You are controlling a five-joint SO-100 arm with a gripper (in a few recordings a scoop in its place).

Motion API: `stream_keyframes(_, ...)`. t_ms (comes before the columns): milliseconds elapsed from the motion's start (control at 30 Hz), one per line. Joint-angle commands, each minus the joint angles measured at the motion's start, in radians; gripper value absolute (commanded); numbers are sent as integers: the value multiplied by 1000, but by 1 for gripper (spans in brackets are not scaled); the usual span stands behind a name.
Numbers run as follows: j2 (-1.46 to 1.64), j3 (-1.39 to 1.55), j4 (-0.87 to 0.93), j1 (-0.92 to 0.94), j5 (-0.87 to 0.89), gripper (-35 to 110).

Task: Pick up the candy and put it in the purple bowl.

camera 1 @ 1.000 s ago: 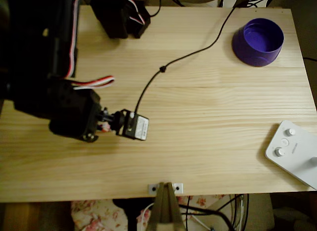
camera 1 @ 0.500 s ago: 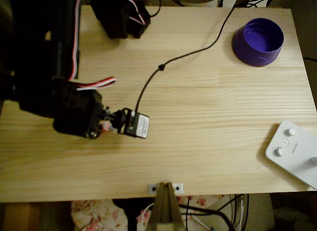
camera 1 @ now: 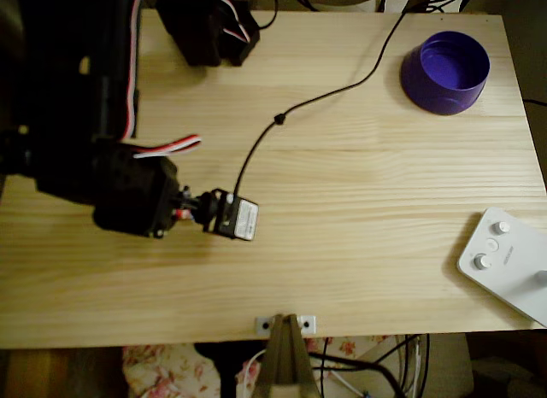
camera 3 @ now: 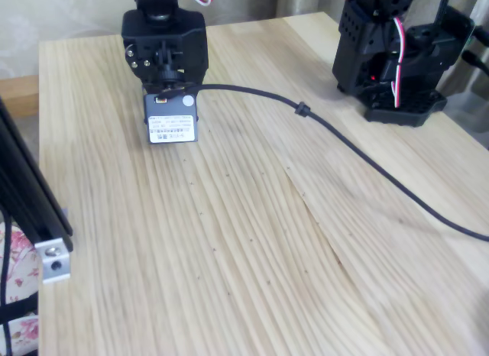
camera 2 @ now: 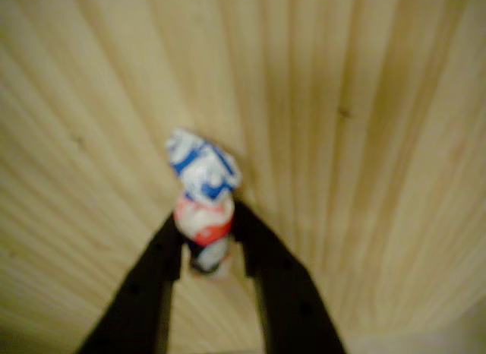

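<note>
In the wrist view the candy (camera 2: 201,172) sits between my two dark fingers, its blue-white twisted end sticking out past the tips and its orange-red middle pinched between them. My gripper (camera 2: 206,217) is shut on the candy, just over the wooden table (camera 2: 364,141). In the overhead view the black arm head (camera 1: 132,197) and its wrist camera (camera 1: 232,217) hang over the table's left side and hide the fingers. The purple bowl (camera 1: 427,86) stands far off at the back right corner, with nothing inside.
A white device with round knobs (camera 1: 504,261) lies at the right front edge. A black cable (camera 1: 325,95) runs across the table from the wrist camera. The arm's base (camera 1: 209,26) stands at the back left. A metal bracket (camera 1: 286,324) sits at the front edge.
The arm head has edged slightly right and toward the back of the table in the overhead view. The wrist camera has barely shifted.
</note>
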Motion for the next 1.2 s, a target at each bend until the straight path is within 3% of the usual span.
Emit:
stream_keyframes(0, 40, -71, 37, 17, 40, 4)
stream_keyframes(600, 308, -178, 307, -101, 433, 4)
stream_keyframes(867, 558, -54, 388, -284, 552, 5)
stream_keyframes(1167, 788, 83, 410, -620, 764, 5)
